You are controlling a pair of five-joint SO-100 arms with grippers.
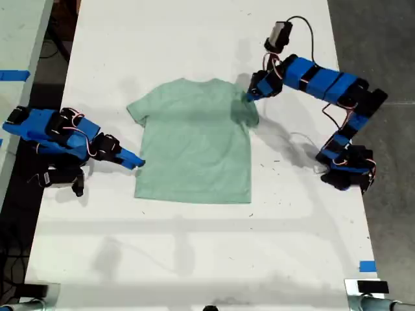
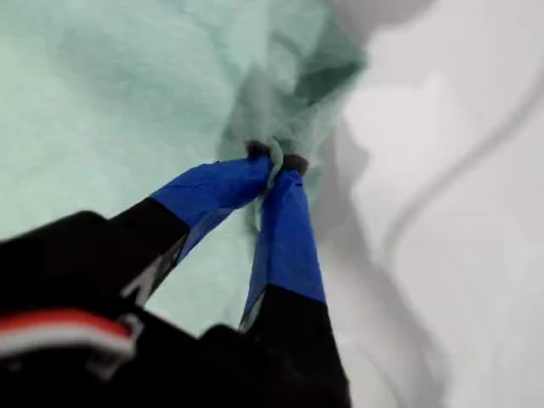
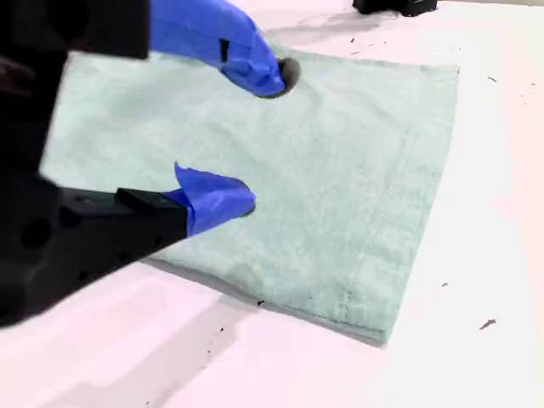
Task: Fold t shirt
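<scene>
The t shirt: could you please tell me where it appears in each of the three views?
Exterior view: t shirt lies flat mid-table, between the arms.
First wrist view: bunched cloth, pinched by my first gripper.
Second wrist view: flat beneath my second gripper, open.
Shared landmark: the white table.

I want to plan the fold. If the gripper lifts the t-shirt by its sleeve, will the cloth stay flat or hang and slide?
The t-shirt is probably floppy: cloth bunches where my first gripper pinches the sleeve. It likely drapes, not holds shape. It looks thin and light, so it may drag across the smooth white table.
</scene>
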